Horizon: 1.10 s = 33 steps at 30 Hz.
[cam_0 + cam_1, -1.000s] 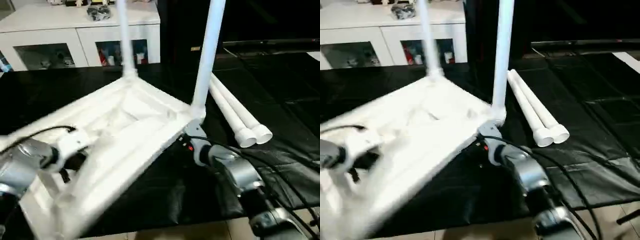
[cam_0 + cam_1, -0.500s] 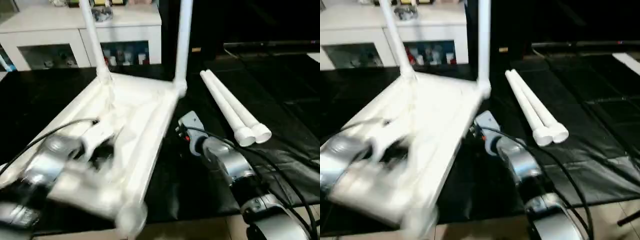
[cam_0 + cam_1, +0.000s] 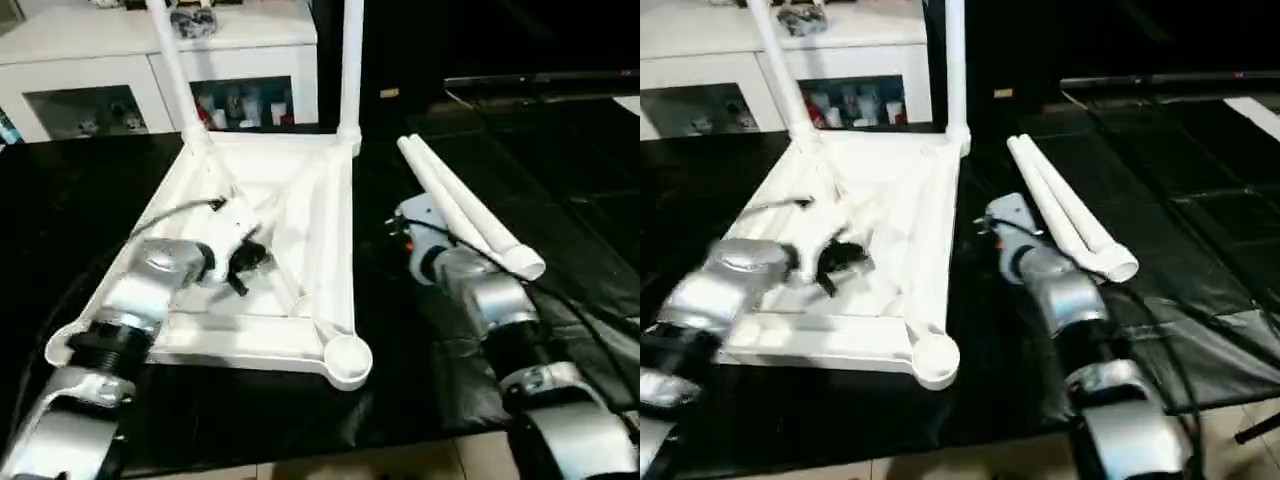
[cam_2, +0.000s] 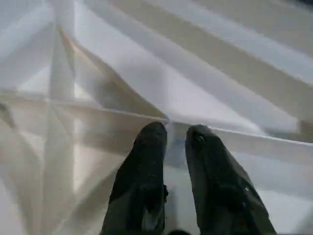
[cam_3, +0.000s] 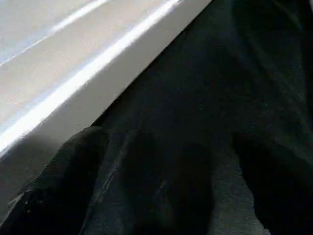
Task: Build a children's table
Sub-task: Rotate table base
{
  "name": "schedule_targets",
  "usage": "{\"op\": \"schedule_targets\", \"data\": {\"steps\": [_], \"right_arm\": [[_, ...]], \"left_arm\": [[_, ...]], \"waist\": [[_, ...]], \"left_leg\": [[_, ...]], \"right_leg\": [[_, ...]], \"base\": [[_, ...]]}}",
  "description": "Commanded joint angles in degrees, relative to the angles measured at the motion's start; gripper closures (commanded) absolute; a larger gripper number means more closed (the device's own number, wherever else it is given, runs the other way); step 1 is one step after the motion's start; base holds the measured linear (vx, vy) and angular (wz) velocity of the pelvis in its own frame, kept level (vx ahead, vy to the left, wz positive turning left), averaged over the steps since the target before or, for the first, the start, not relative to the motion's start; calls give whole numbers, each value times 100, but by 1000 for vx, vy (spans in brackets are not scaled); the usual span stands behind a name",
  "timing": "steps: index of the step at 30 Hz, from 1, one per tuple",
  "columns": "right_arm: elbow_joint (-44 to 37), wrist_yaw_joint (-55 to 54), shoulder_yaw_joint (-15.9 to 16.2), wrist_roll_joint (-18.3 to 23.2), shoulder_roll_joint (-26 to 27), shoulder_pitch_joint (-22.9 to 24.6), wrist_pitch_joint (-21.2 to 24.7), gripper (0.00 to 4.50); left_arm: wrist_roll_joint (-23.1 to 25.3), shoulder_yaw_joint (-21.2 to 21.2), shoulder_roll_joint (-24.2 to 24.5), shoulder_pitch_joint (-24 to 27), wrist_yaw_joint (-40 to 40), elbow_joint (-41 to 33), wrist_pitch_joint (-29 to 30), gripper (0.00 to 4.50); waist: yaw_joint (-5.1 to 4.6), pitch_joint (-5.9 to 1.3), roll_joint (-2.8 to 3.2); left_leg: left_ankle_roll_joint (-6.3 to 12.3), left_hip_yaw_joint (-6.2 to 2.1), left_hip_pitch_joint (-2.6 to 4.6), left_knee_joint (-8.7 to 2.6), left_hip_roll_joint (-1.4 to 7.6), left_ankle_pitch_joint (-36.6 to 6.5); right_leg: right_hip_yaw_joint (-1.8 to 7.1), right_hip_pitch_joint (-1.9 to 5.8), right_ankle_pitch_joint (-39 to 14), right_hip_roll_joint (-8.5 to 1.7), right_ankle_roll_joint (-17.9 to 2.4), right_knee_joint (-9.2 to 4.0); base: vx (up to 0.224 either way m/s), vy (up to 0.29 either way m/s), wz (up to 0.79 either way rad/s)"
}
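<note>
Rotated since the earlier frame: white plastic children's table (image 3: 265, 250), upside down, now lying flat and square-on on the black-covered tabletop (image 3: 200, 420), where a second ago it sat skewed and raised at one corner. Both silver forearms have shifted with it.

Item 1, children's table. Rectangular top with ribbed underside facing up; two tapered white tube legs (image 3: 350, 65) seated upright in the sockets farthest beyond the left end effector; two near corner sockets empty, one (image 3: 346, 358) lying just back and to the inner side of it. Judged light, stiff and smooth-skinned: likely to slide on the cloth and to tip under the standing legs' leverage. Best taken by a rib or the rim wall, not the flat panels.

Item 2, two loose white tube legs (image 3: 465, 215). Side by side on the cloth, just outboard of the right end effector, wide ends toward the robot. Round and slick, so they may roll; grip judged safest near mid-length.

Item 3, left end effector (image 4: 171, 134). Black fingers (image 4: 146, 166) drawn nearly together, tips at a thin upstanding rib (image 4: 98, 112); whether the rib is actually pinched cannot be told.

Item 4, right end effector (image 5: 166, 191). Jaws standing wide apart, holding nothing, over bare black cloth with the table's long rim (image 5: 73, 83) just beside it.

Item 5, white cabinet with glass doors (image 3: 160, 70). Well beyond both end effectors, no part of the work.
</note>
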Motion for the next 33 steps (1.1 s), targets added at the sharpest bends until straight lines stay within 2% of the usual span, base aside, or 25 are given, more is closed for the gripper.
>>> {"op": "schedule_targets", "data": {"steps": [1,2,3,4,6,8,9,10,12,16,22,23,27,29,33], "right_arm": [[213,-224,-176,25,-127,-409,8,0],[247,-250,-184,14,-143,-443,10,0],[439,-343,-199,-64,-240,-622,40,0],[543,-315,-155,-137,-319,-719,-20,0],[630,-214,-115,-185,-398,-813,-57,0],[668,-169,-158,-143,-409,-853,-9,0],[720,-187,-164,-161,-440,-894,40,0],[881,-360,-380,-34,-446,-1016,21,0],[989,-525,-460,-14,-488,-1111,264,0],[1117,-526,-314,-153,-627,-1234,656,0],[1270,-454,-212,-294,-743,-1297,695,0],[1376,-441,-321,-187,-760,-1340,818,0],[1490,-425,-432,-85,-777,-1373,1073,0],[1550,-471,-462,-92,-784,-1371,1075,0],[1712,-514,-531,-61,-796,-1420,1098,0]], "left_arm": [[-274,-10,297,293,-615,-793,5,355],[-299,-21,331,326,-667,-870,17,355],[-434,-64,486,494,-896,-1259,108,355],[-520,-76,562,591,-1007,-1500,199,355],[-614,-83,637,694,-1101,-1772,304,355],[-653,-72,654,736,-1119,-1904,346,355],[-692,-52,654,763,-1124,-2007,389,355],[-828,27,633,813,-1132,-2243,510,355],[-977,99,580,822,-1110,-2452,674,355],[-1260,93,533,853,-1225,-2880,1009,355],[-1386,-20,536,872,-1304,-3101,1235,355],[-1397,-108,542,875,-1282,-3139,1278,355],[-1438,-169,538,862,-1223,-3216,1379,355],[-1452,-169,525,849,-1214,-3244,1414,355],[-1452,-189,532,838,-1173,-3270,1442,355]], "waist": [[42,-509,11],[49,-505,24],[55,-472,3],[59,-467,19],[72,-407,3],[88,-391,14],[88,-389,-9],[91,-391,-2],[90,-389,-2],[77,-394,-9],[26,-392,-4],[11,-392,8],[9,-406,2],[10,-411,-17],[12,-406,-11]], "left_leg": [[304,-31,17,-323,111,-402],[312,-37,17,-326,121,-409],[307,-5,36,-331,115,-541],[277,-9,44,-337,125,-614],[179,21,72,-353,118,-990],[97,14,77,-365,115,-1169],[57,9,80,-374,118,-1216],[36,4,83,-375,117,-1229],[-11,9,86,-368,104,-1204],[-15,8,47,-345,74,-1181],[-13,0,37,-336,65,-1253],[-5,1,36,-331,63,-1259],[36,1,33,-327,72,-1160],[35,4,29,-323,75,-1119],[34,6,37,-318,72,-1183]], "right_leg": [[265,417,-92,-293,-1609,-195],[269,416,-130,-310,-1646,-180],[267,387,-388,-287,-1628,-221],[272,385,-502,-298,-1628,-212],[280,352,-1080,-279,-1488,-284],[284,360,-1384,-287,-1363,-308],[284,360,-1492,-285,-1304,-320],[286,359,-1528,-290,-1297,-317],[294,348,-1539,-270,-1294,-320],[281,371,-1587,-252,-1228,-302],[262,362,-1825,-247,-1136,-342],[263,356,-1812,-241,-1137,-342],[259,364,-1575,-225,-1224,-311],[262,367,-1488,-229,-1259,-302],[260,362,-1547,-229,-1266,-305]], "base": [[0,0,0],[0,0,0],[0,0,0],[0,0,0],[0,0,0],[0,0,0],[0,0,0],[0,0,0],[0,0,0],[0,0,0],[0,0,0],[0,0,0],[0,0,0],[0,0,0],[0,0,0]]}}
